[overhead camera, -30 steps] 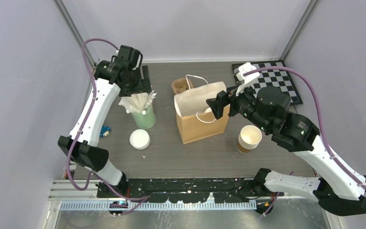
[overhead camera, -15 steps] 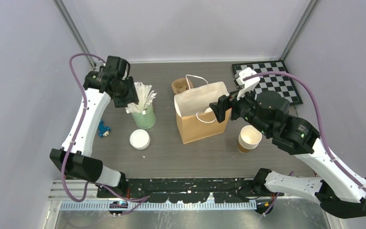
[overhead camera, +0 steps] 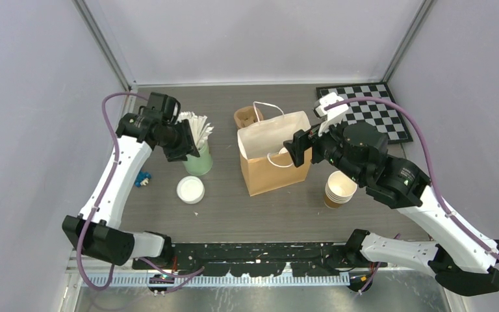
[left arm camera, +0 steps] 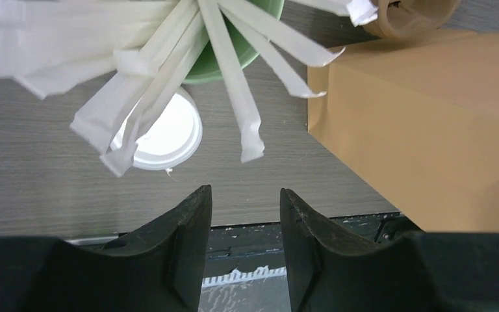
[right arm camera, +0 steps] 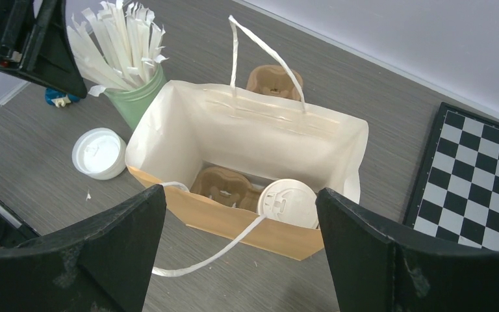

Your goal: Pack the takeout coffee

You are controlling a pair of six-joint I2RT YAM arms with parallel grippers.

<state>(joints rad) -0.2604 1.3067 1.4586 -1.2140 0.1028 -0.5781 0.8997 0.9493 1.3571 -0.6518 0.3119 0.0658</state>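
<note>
Risk: left tool (left arm camera: 245, 192), half-parted & gripping nothing, is hovering by straws (left arm camera: 234, 78), could be tipping green cup (overhead camera: 198, 162). Right tool (right arm camera: 240, 195) is gaping empty over bag (right arm camera: 188, 130) w/ takeout coffee (right arm camera: 289, 203) inside.

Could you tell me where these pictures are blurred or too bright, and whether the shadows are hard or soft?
Top external: even, soft light, only faint shadows on the table, everything sharp. Left wrist: the wrapped straws near the lens look almost washed out; the left gripper's fingers are nearly black. Right wrist: the paper bag and lidded cup are sharp, no glare.
</note>
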